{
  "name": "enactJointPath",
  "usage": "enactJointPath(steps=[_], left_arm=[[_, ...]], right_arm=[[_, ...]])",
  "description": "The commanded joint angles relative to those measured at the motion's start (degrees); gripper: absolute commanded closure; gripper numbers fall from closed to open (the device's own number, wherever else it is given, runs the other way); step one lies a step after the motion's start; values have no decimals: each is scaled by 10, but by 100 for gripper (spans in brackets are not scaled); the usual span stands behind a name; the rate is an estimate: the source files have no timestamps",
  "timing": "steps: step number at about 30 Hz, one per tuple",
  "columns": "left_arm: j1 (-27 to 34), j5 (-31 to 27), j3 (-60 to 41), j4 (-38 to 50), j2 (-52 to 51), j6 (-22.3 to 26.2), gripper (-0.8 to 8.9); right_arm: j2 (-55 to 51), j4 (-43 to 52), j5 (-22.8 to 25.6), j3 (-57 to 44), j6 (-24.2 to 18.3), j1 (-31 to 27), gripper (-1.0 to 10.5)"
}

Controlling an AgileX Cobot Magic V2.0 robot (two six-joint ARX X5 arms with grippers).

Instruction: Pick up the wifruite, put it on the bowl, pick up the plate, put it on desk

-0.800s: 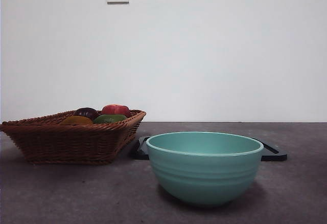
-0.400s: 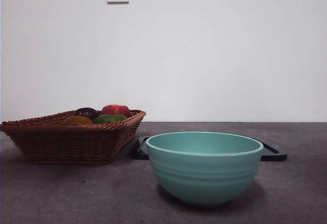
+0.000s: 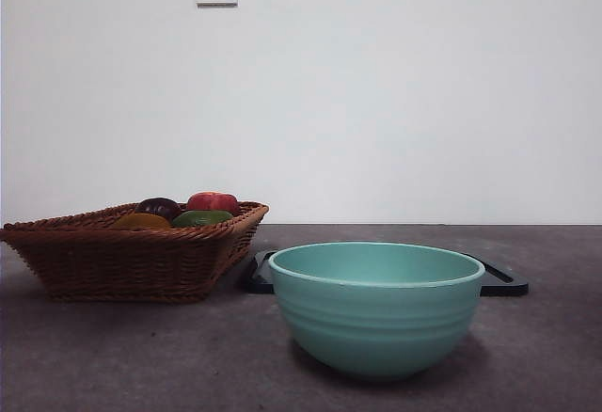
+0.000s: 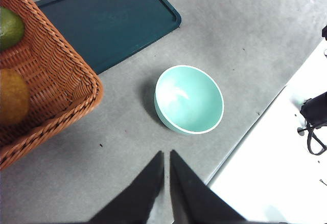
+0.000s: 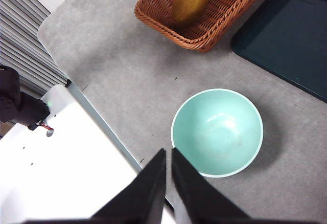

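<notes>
Both grippers, left [image 4: 166,155] and right [image 5: 168,152], hang clenched and empty above the desk [image 3: 113,356], the wifruite [image 3: 141,221] lying in the wicker basket [image 3: 122,261] left of the bowl [image 3: 376,309]; crowding fruits risk a mis-grab.

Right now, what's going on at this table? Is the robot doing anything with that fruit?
Nothing is being handled yet. The left gripper and the right gripper both hang above the desk, jaws shut and holding nothing. The wifruite lies in the wicker basket with the other fruits. The bowl stands empty on the desk, and the plate lies flat and bare behind it, beside the basket.
</notes>
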Motion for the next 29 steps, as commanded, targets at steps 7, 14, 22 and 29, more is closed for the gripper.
enactJointPath(steps=[7,14,22,29], left_arm=[[42,-57,-9,137,-49,39,798],[147,-197,-188,491,-230,42,798],[214,-389,-403,610,-406,35,798],[230,-395,-529,603,-486,14,798]], right_arm=[[3,5,0,7,-7,3,940],[3,6,0,7,-7,3,940],[3,6,0,7,-7,3,940],[3,6,0,7,-7,3,940]])
